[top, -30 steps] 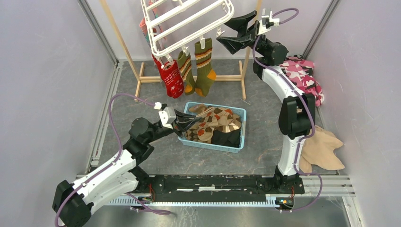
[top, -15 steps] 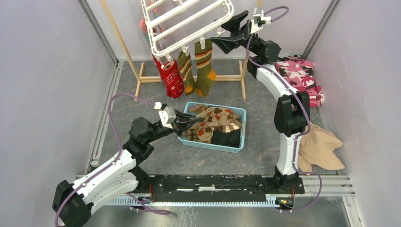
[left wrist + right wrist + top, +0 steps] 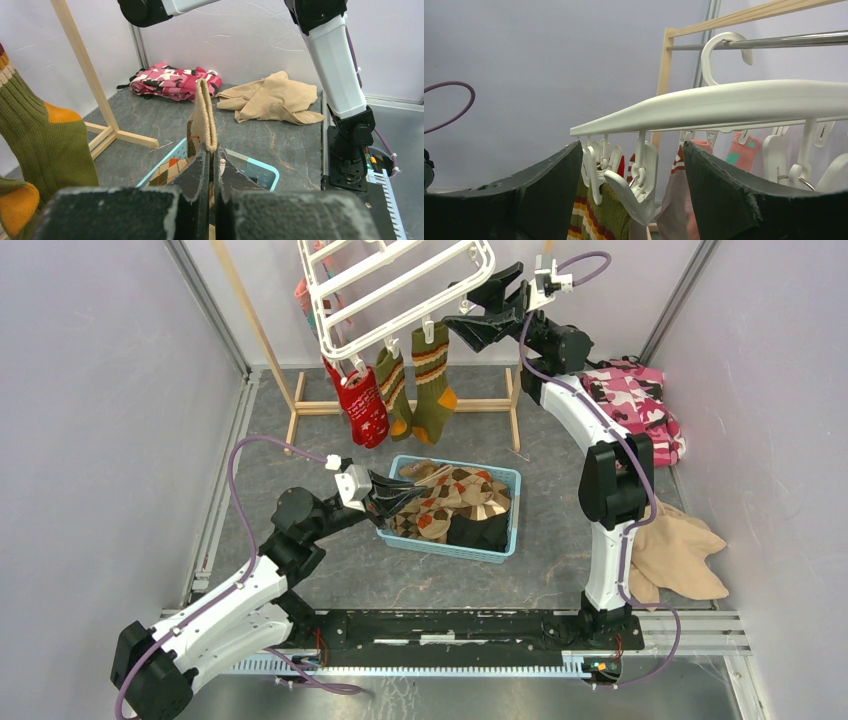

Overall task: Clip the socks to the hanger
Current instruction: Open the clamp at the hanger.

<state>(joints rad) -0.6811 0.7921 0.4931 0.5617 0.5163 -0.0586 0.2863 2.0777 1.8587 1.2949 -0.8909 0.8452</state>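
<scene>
Grey marbled tabletop [image 3: 400, 575] runs out to pale lilac walls [image 3: 100, 440], with metal rails up the corners. A light wooden frame stand [image 3: 297, 400] at the back carries the white plastic drying hanger [image 3: 395, 280]. The hanger's far part is cut off by the top edge of the overhead view. Along its near rim hang a red patterned sock [image 3: 362, 405] and two olive socks [image 3: 435, 385] with striped cuffs and orange heels. A pink sock behind the bars is mostly hidden.

The right gripper [image 3: 470, 312] is raised at the hanger's near right corner. Its fingers are spread wide on either side of a dangling white clip [image 3: 640, 185], and the wrist view shows a gap on both sides.

The left gripper [image 3: 402, 492] is held well above the left end of a light blue plastic basket [image 3: 450, 548]. Its fingers are pressed together on a tan ribbed sock [image 3: 204, 115], whose cuff stands upright above the tips. The sock's lower part is hidden behind the fingers, so how far it is out of the basket cannot be told.

The basket holds a heap of brown, tan and orange argyle socks [image 3: 455, 502], with black ones [image 3: 478, 532] at the near right.

A folded pink camouflage cloth [image 3: 640, 400] lies by the right wall. A plain beige cloth [image 3: 680, 555] lies near the right arm's base, partly covered by that arm.
</scene>
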